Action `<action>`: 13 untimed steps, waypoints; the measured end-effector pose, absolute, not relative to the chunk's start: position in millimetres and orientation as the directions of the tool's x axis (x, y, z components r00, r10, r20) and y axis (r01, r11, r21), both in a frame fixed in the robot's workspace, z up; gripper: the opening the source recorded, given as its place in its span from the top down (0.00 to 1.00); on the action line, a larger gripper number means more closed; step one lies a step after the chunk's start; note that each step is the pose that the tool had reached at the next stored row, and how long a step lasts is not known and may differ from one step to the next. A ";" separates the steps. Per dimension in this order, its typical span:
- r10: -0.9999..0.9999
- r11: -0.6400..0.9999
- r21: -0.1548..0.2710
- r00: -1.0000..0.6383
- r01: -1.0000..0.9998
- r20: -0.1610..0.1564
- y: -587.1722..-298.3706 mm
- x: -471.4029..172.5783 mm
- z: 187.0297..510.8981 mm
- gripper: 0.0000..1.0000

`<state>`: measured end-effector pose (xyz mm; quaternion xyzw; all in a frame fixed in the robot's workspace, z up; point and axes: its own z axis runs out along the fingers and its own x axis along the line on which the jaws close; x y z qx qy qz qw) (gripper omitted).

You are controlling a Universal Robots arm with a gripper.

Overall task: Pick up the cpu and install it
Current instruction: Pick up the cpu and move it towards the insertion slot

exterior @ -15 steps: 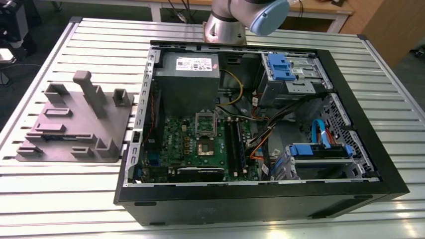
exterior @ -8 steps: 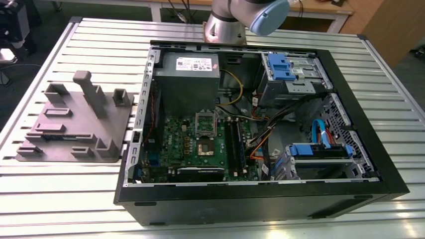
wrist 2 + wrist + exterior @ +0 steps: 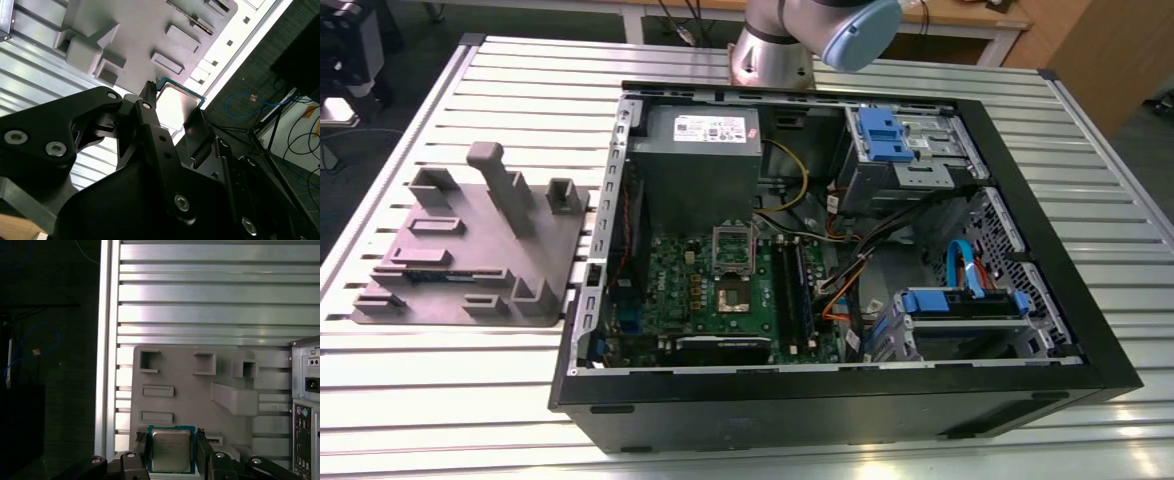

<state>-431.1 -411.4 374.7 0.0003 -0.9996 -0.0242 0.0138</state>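
The cpu point(image 3: 171, 450), a small square chip with a shiny silver top and a thin teal rim, sits between the two black fingers point(image 3: 141, 445) of my gripper point(image 3: 171, 440), which is shut on its opposite edges. It hangs well above the grey plastic tray point(image 3: 185, 375). In the second wrist view the cpu point(image 3: 180, 102) shows tilted in the same grip of the gripper point(image 3: 175, 112), with the tray point(image 3: 140, 30) behind it. In the exterior view the dark square socket point(image 3: 734, 297) lies on the green motherboard inside the open computer case point(image 3: 1067, 300), its metal frame flipped up.
The grey tray point(image 3: 467, 250) with upright blocks stands on the slatted metal table at the exterior view's left of the case. Cables, blue drive brackets point(image 3: 961, 300) and a power supply point(image 3: 700, 140) crowd the case. The arm's base point(image 3: 774, 50) stands behind the case.
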 end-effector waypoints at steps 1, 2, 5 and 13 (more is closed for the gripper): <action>-0.001 0.999 0.048 -1.000 0.000 0.028 -411.4 -430.8 374.7 0.53; -0.001 0.999 0.048 -1.000 0.000 0.028 -411.4 -430.5 374.8 0.53; -0.001 0.999 0.048 -1.000 0.000 0.028 -411.4 -429.8 374.8 0.53; -0.001 0.999 0.048 -1.000 0.000 0.028 -411.4 -428.5 374.7 0.53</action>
